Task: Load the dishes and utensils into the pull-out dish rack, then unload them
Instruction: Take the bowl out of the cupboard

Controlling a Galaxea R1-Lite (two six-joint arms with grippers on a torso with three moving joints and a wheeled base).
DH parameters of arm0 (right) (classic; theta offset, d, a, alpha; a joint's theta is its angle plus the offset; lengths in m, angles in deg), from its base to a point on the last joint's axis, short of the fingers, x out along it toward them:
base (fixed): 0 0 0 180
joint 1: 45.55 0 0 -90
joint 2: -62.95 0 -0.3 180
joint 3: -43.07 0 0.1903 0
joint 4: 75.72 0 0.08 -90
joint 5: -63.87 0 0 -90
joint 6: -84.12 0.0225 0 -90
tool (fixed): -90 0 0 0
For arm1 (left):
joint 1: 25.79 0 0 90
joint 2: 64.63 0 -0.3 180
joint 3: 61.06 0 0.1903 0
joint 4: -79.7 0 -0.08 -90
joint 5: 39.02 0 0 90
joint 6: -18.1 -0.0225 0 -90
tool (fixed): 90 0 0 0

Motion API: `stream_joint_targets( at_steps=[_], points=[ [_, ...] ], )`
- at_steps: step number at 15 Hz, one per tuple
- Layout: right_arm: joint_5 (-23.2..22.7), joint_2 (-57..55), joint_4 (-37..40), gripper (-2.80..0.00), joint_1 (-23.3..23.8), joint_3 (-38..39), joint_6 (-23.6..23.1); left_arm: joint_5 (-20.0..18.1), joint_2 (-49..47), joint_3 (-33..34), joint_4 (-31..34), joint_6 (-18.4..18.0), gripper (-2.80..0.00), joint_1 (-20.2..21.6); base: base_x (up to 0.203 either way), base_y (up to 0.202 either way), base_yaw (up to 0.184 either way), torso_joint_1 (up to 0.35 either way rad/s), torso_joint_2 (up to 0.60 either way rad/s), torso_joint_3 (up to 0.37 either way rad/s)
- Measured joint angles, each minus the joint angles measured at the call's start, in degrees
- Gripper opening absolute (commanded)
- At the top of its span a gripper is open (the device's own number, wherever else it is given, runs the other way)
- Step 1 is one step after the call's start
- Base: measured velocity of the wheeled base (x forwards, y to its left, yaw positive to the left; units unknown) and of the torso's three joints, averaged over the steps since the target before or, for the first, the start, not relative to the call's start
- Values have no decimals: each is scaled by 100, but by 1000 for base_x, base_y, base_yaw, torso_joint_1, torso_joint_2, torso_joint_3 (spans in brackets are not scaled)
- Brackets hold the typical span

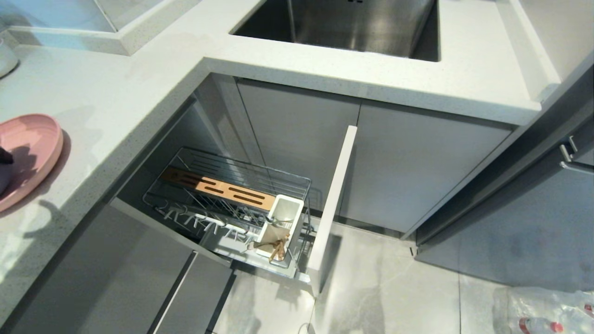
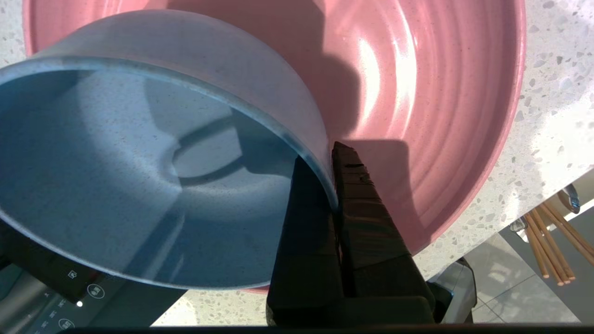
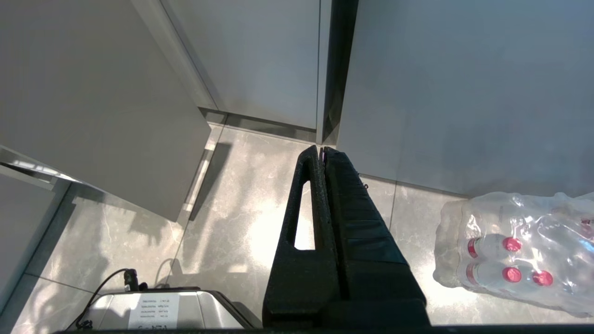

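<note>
While my left end effector [image 2: 332, 185] is clamped on the bowl [image 2: 153, 153], one finger inside the wall and one outside, the bowl hangs tilted over the plate [image 1: 28, 153], which lies on the bench [image 1: 116, 106] at my far left. My rack [image 1: 222, 195] stands pulled out, below the bench edge and to the right of my left end effector, with chopsticks [image 1: 277, 250] in the cup [image 1: 283, 222]. I judge the bowl must travel down to the plate. My right end effector [image 3: 322, 155] hangs closed and empty over the floor, idle.
</note>
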Motion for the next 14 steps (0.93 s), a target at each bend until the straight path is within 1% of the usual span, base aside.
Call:
stream_joint_targets(
  at_steps=[4, 5, 12, 14],
  points=[
    [-2, 0, 0, -280, 0, 0, 0, 15, -11, 7, 20, 0, -280, 9, 0, 0, 0, 0, 0, 0],
    [0, 0, 0, -280, 0, 0, 0, 17, -11, 7, 15, -2, 0, 9, 0, 0, 0, 0, 0, 0],
    [-1, 0, 1, -280, 0, 0, 0, 87, 74, 7, -171, 14, 0, 44, 0, 0, 0, 0, 0, 0],
    [0, 0, 0, -280, 0, 0, 0, 139, 231, 8, -338, 13, 0, 44, 0, 0, 0, 0, 0, 0]
  ],
)
